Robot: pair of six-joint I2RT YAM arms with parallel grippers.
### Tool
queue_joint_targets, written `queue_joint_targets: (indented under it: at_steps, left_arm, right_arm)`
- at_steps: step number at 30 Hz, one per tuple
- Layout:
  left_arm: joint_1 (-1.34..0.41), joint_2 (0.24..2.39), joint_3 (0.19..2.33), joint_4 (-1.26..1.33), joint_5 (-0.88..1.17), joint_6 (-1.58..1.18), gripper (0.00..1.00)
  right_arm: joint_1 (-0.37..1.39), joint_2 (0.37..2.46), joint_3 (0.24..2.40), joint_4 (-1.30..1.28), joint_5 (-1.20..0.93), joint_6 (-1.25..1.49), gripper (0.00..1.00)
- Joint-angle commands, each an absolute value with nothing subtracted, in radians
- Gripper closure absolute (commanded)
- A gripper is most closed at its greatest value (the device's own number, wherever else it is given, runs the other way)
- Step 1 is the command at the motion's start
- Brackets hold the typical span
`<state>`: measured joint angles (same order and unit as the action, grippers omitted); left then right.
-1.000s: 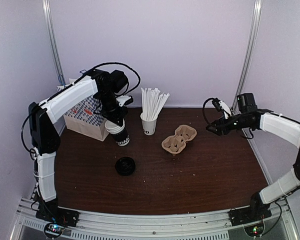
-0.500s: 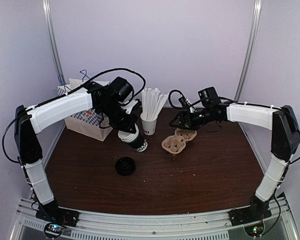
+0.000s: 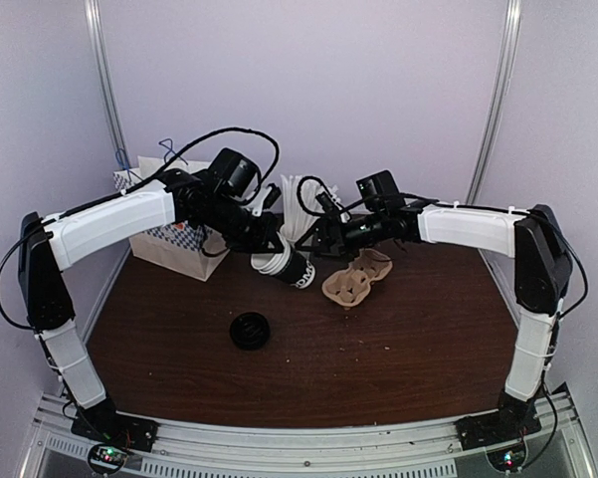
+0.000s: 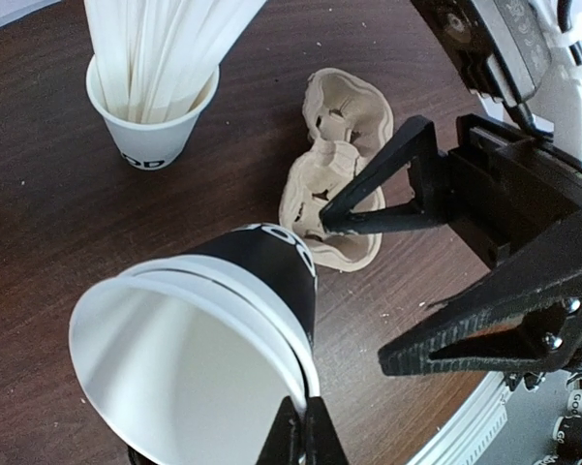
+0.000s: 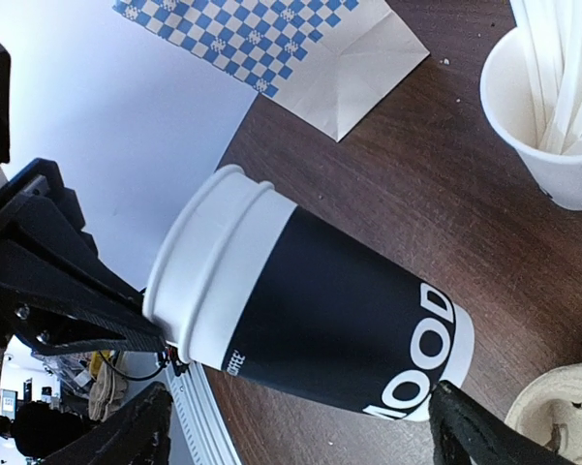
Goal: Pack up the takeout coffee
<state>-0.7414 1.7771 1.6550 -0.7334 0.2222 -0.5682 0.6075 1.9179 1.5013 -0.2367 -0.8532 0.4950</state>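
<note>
While pinched at its white rim by the clamped-tight left gripper (image 3: 262, 257), lidless black cup (image 3: 285, 267) aloft, tipped almost flat: mouth toward the left arm, base toward the right gripper (image 3: 313, 242). Right jaws spread wide, empty, just beside that base. Long axis seemingly across their gap, so probably a wrist turn first. Black lid (image 3: 249, 330) well apart.

White shells are fitted over black joints on the left arm (image 3: 109, 221) and right arm (image 3: 468, 224) (black cables (image 3: 244, 129) are looped at the wrists); the black triangular fingers (image 4: 484, 339) are held by screws (image 4: 547, 340).
</note>
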Motion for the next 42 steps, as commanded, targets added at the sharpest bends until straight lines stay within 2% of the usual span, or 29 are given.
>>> queue_joint_targets:
  at_steps: [1, 14, 24, 42]
  left_arm:
    - [-0.741, 1.761, 1.648, -0.652, 0.255, -0.593, 1.0]
    - [-0.748, 1.765, 1.643, -0.64, 0.274, -0.597, 1.0]
    - [-0.752, 1.76, 1.636, -0.644, 0.257, -0.592, 1.0]
    - [-0.768, 1.722, 1.654, -0.724, 0.155, -0.607, 1.0]
  right_arm:
    - [0.625, 1.936, 1.541, -0.196, -0.86, 0.519, 0.09]
    - [0.656, 2.021, 1.635, -0.25, -0.846, 0.52, 0.13]
    - [0.656, 2.086, 1.656, -0.474, -0.588, 0.49, 0.16]
    - [0.653, 2.157, 1.689, -0.541, -0.493, 0.506, 0.17]
